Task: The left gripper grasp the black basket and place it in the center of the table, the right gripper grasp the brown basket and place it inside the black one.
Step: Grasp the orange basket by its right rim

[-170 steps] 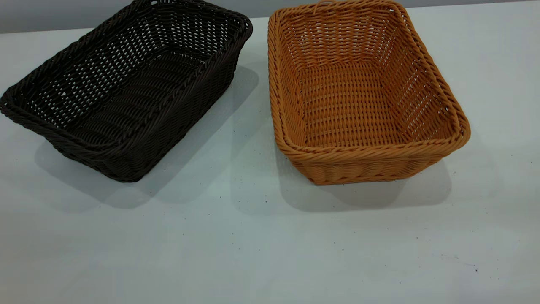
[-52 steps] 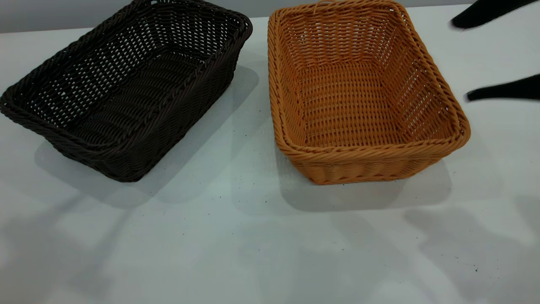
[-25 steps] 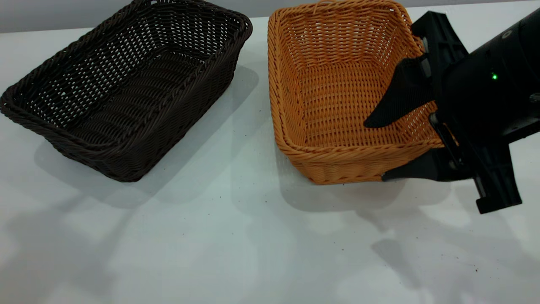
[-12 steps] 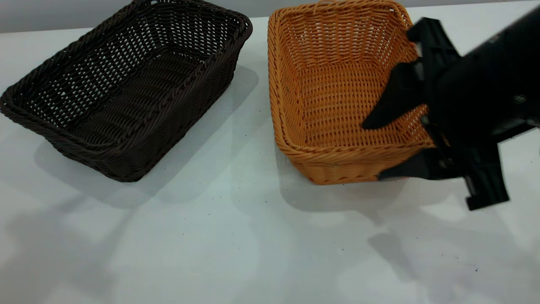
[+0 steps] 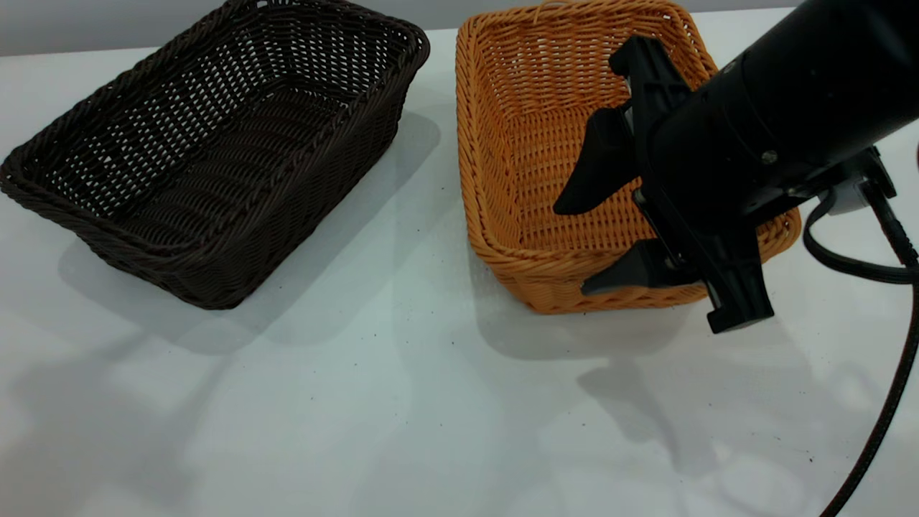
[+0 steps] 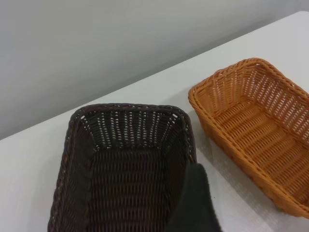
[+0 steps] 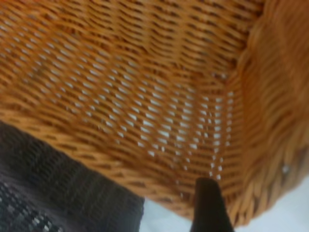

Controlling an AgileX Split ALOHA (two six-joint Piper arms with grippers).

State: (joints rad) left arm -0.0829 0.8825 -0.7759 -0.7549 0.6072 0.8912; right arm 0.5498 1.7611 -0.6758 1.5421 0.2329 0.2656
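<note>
Open table (image 5: 402, 402) in front; the right gripper (image 5: 585, 248) straddles the brown basket's (image 5: 517, 143) near wall, blocking that side.

Behind the desk (image 5: 402, 402) we see a plain grey wall (image 6: 120, 43), running along the far edge. We also see a black cable (image 5: 887, 388) hanging in a loop at the right, over the desk. Soft shadows (image 5: 632, 402) lie on the near surface.

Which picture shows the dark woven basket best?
The exterior view: the whole dark brown-black rectangular woven basket shows, rim to base. The left wrist view cuts off its near end. The right wrist view shows only a dark corner.
</note>
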